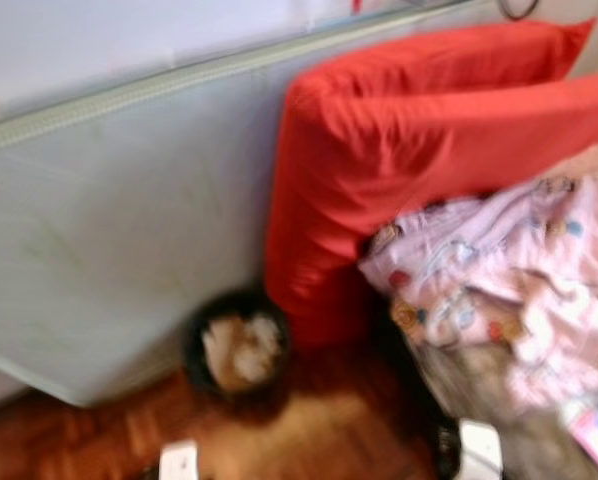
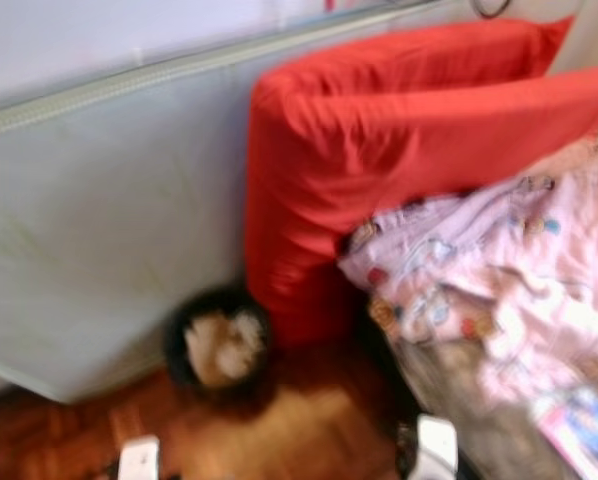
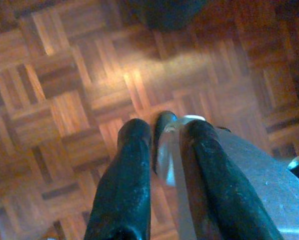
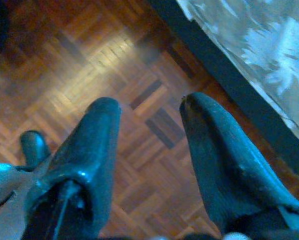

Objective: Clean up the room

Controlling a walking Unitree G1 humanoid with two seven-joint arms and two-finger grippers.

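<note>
Mattress [image 1: 109,240]: pale, leaning upright against the wall.
Red pillows [image 1: 419,150]: stacked, beside the mattress.
Floor [image 3: 64,100]: wooden parquet.

Before me a small round dark bin [image 1: 237,347] stands upright on the wooden floor, holding crumpled pale paper, touching a red pillow [image 1: 399,160].

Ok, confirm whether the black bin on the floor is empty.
No. The black bin holds pale crumpled stuff, seen from above beside the red cushion.
</note>
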